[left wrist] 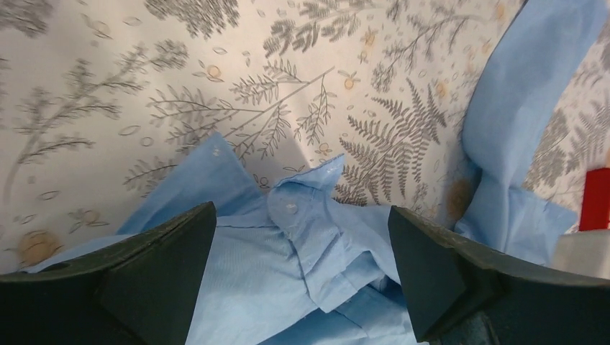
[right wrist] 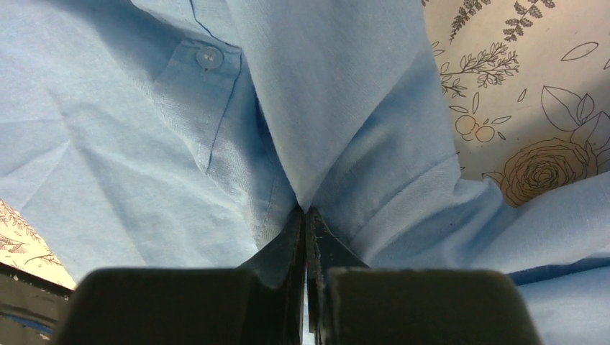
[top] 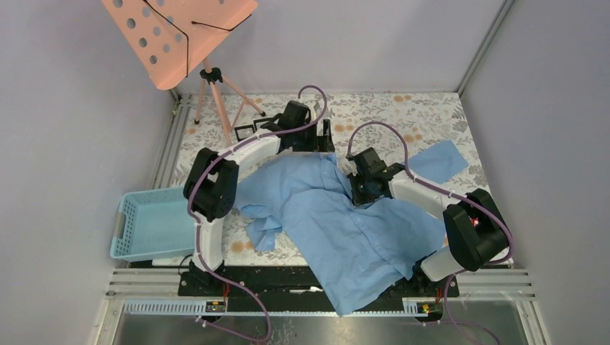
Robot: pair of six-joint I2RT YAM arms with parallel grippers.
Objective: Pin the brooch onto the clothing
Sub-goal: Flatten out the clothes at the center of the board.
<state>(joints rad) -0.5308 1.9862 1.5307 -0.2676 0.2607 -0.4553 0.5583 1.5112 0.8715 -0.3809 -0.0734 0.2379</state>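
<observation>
Top external showed the shirt (top: 338,223) sprawled limp across the table (top: 403,115). Left wrist: left gripper (left wrist: 301,212) gaped empty over the collar (left wrist: 223,172). Right wrist: right gripper (right wrist: 306,215) pinched a fold (right wrist: 316,158); thin, soft cloth, probably best held at stitched edges.

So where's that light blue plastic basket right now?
The light blue plastic basket sits at far left in the top view, beside the left arm.
</observation>
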